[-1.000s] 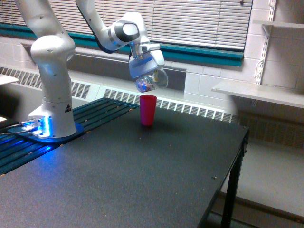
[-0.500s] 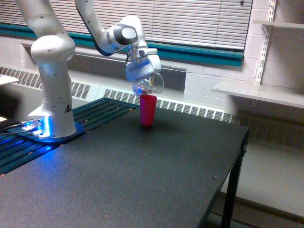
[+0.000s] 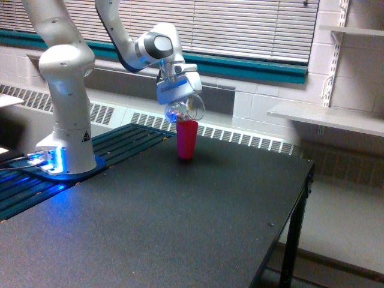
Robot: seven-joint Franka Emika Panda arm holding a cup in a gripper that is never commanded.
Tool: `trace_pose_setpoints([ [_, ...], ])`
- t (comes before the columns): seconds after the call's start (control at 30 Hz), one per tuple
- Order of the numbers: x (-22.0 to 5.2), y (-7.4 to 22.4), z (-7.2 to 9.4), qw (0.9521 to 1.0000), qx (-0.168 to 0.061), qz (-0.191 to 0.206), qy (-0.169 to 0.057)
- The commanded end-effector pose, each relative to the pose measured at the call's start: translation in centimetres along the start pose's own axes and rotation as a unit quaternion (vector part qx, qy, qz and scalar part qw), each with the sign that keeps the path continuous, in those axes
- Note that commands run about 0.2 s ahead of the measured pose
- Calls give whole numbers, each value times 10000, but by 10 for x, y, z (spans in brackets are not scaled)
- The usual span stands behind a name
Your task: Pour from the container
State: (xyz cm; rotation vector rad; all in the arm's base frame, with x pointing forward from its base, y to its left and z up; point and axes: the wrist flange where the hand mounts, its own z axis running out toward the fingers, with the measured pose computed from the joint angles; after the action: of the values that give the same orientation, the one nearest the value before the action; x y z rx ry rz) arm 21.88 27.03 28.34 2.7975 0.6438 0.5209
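Note:
In the exterior view my gripper (image 3: pixel 178 101) is shut on the container (image 3: pixel 183 109), a small clear rounded cup with small dark reddish pieces showing inside. The container hangs tilted, its mouth turned toward the exterior view's right. It sits just above the rim of an upright pink-red plastic cup (image 3: pixel 186 139) that stands on the black table (image 3: pixel 180 228). The container's lower edge looks very close to the red cup's rim; whether they touch I cannot tell.
The arm's white base (image 3: pixel 67 129) stands at the exterior view's left on a slatted stand with a blue light. The table's right edge (image 3: pixel 300 198) drops to the floor. Behind are a radiator, window blinds and a wall shelf (image 3: pixel 336 117).
The gripper has carried the container only slightly down and toward the exterior view's left, still just over the red cup's rim. The red cup has not moved.

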Motion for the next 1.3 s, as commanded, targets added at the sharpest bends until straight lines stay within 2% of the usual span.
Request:
trace_pose_setpoints([
  [0.03,-1,-5,1,10000,-70,-64,-20],
  [0.5,10,-10,-7,9993,-261,-268,40],
  [1.0,-2,6,6,9986,-429,-290,-140],
  [1.3,-4,12,6,9983,-474,-296,-151],
])
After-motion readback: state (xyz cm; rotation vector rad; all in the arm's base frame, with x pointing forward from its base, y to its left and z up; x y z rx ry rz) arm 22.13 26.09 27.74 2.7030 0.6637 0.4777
